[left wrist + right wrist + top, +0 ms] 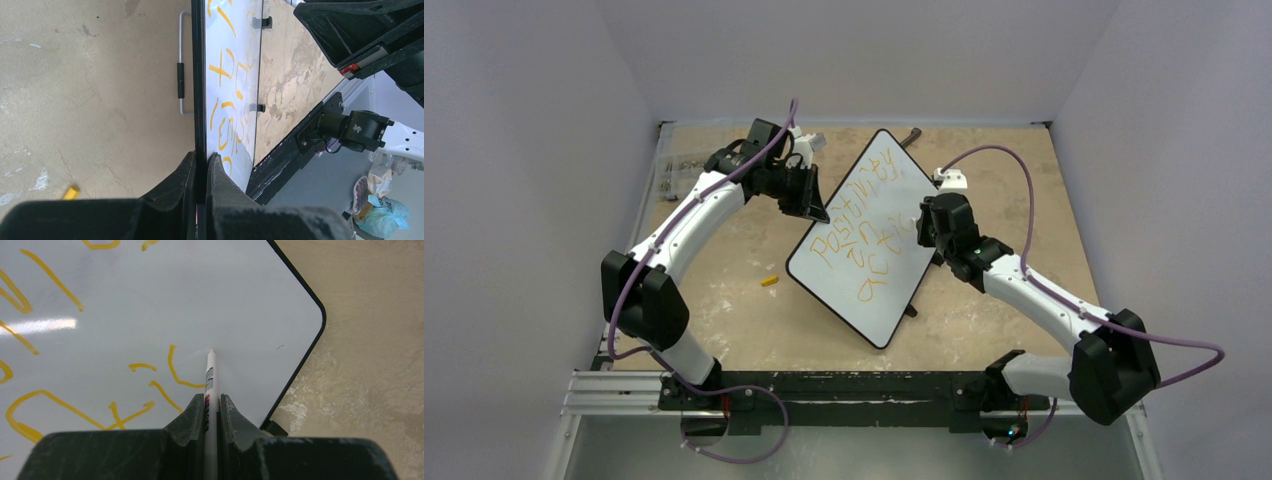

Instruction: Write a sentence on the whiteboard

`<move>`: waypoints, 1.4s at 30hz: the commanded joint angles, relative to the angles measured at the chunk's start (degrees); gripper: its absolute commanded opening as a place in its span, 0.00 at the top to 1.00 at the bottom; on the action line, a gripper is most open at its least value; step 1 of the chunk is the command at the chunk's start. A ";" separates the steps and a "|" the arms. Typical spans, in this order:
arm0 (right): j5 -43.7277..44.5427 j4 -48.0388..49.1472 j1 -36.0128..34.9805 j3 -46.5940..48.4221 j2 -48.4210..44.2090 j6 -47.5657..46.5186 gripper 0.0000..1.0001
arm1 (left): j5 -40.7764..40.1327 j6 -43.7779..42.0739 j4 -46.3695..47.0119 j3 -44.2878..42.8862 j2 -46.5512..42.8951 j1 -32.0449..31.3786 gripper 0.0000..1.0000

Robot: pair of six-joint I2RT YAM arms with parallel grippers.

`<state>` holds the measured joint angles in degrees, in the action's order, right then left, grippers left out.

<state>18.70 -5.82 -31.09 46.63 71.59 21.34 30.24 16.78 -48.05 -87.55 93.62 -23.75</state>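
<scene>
**Whiteboard [876,318] with the third line of lettering in progress**

The whiteboard sits mid-worktop [724,310], turned cornerwise to the arms, between the two tools. The left tool [201,162] is clamped on the board's thin black frame at its upper left edge, one jaw on either face. The right tool [212,405] is clamped on a white marker [210,372], whose tip meets the board face just beside the last orange-yellow stroke. The sentence [861,240] runs in three lines. The first two look complete. The third reads roughly "actio", with its final curve left open.

Step in hand, by judgement: the closing letters of the last line. The next move calls for steady tip contact and short strokes, since little bare board remains between the tip and the rounded corner to its right. A long stroke could run onto the frame. The left grip must resist the marker's push, or the board may pivot.

Surface and room: the worktop is beige, mottled and scuffed, with pale patches. A small yellow piece [770,281], possibly the marker's cap, lies left of the board and apart from it. A wire bracket [182,60] shows behind the board in the left wrist view. Plain pale walls [524,150] close three sides, and a metal rail [624,385] runs along the near edge.
</scene>
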 commanded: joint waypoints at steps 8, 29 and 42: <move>-7.78 3.61 -0.37 1.63 -0.81 -0.47 1.00 | -2.82 -3.79 -0.18 -0.47 -0.42 -1.91 1.00; -0.91 0.23 -0.33 0.69 -5.01 -0.39 1.00 | -3.19 -3.89 -0.36 -0.43 -0.43 -2.18 1.00; 0.92 1.26 2.06 4.66 -1.17 -1.10 1.00 | -3.13 -3.85 -0.33 -0.30 -0.64 -2.18 1.00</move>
<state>18.57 -6.42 -30.15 47.59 69.04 20.91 30.06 16.78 -47.64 -87.55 93.54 -24.03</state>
